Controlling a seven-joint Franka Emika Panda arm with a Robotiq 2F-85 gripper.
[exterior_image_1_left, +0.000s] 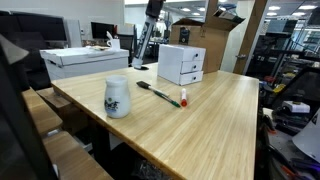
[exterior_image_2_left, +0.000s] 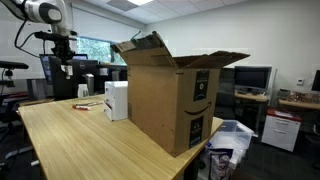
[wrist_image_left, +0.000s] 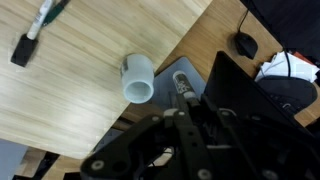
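One white cylindrical cup stands near left on the light wooden bench, with one dark marker pen just right of it. The black gripper hangs high at the far end; I cannot tell whether it's open.

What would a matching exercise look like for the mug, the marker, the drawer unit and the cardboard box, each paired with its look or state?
Things:
1 mug
2 marker
3 drawer unit
4 cardboard box

Looks or states:
A brown, top flaps open
B thin, lying flat on the wood
C white, boxy, drawer fronts
D white with dark print, standing upright

Pairs: 1-D, 2-B, 3-C, 4-A
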